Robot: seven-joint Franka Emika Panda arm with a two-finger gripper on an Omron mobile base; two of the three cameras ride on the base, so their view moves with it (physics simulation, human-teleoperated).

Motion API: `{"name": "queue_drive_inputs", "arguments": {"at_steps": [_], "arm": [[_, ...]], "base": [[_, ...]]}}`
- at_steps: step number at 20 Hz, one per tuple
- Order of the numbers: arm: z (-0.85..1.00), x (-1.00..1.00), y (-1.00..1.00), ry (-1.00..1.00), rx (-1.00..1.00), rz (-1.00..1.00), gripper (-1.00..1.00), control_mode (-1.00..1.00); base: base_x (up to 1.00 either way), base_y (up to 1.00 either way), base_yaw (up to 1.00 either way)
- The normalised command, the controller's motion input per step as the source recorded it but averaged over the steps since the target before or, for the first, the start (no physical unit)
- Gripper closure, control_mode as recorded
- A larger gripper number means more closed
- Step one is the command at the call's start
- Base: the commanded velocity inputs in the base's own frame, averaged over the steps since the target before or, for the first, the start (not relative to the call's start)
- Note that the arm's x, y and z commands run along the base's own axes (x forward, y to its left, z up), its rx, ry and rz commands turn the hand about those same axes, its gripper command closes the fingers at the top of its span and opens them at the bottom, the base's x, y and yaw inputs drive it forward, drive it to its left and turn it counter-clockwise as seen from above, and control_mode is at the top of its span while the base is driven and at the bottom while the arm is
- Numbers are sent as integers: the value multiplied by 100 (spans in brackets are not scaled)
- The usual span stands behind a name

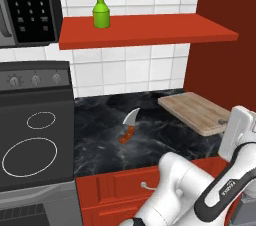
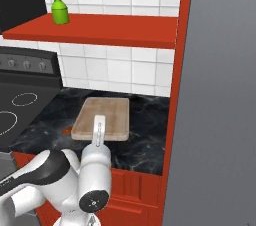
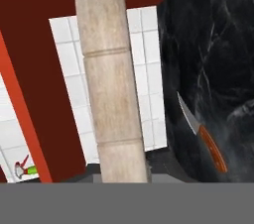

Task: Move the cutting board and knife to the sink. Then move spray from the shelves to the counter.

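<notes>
The cutting board (image 1: 196, 112) is a flat slab of pale wood with rounded corners and fine lengthwise grain, sitting right of centre in the left base view and lifted off the counter (image 1: 110, 135), whose black surface is streaked with white marble veining. In the hand view the board runs edge-on up the middle of the frame as a tall pale plank crossed by two shallow grooves. The knife (image 1: 129, 127) lies flat on the counter near the centre of the left base view, well apart from the board, with a curved silver-grey blade and a reddish-brown handle. At the top of that view the spray (image 1: 101, 6), a glossy green bottle with a narrow neck and a white-and-red trigger head, stands upright on the thick red shelves (image 1: 150, 30) against white square tiles.

The white arm bends up from the lower right of the left base view, its wrist reaching to the board's near edge. The gripper (image 2: 99, 131) is closed tight on that edge, holding the board.
</notes>
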Motion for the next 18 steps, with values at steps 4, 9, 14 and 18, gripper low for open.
{"name": "queue_drive_inputs", "arguments": {"at_steps": [4,9,14,18], "arm": [[40,-21,0,0,2,12,100,-100],[25,-28,0,-1,1,16,100,-100],[4,-9,-2,-1,1,6,100,-100],[0,0,0,0,0,0,100,-100]], "base": [[0,0,0],[0,0,0],[0,0,0],[0,0,0]]}}
